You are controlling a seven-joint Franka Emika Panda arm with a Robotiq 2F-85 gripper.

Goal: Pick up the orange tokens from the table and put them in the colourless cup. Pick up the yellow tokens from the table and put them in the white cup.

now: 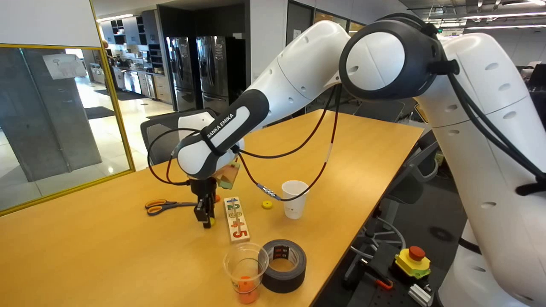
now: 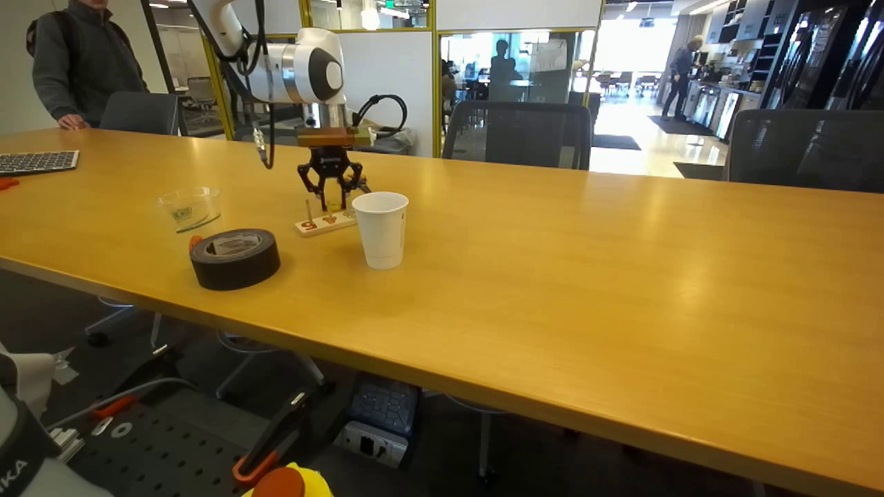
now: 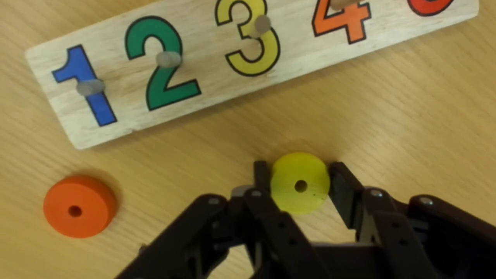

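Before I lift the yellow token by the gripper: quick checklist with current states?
1. Gripper straddling yellow token: ok in the wrist view.
2. Grip firm: cannot tell.
3. Gripper apart from number board: ok in the wrist view.
4. White cup upright: ok in both exterior views.
5. Cable connector clear of white cup: ok, apart in an exterior view.
6. Nobody by the table: not ok, person standing there; whether within reach, cannot tell.

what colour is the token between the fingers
The token is yellow; the wrist view shows it best.
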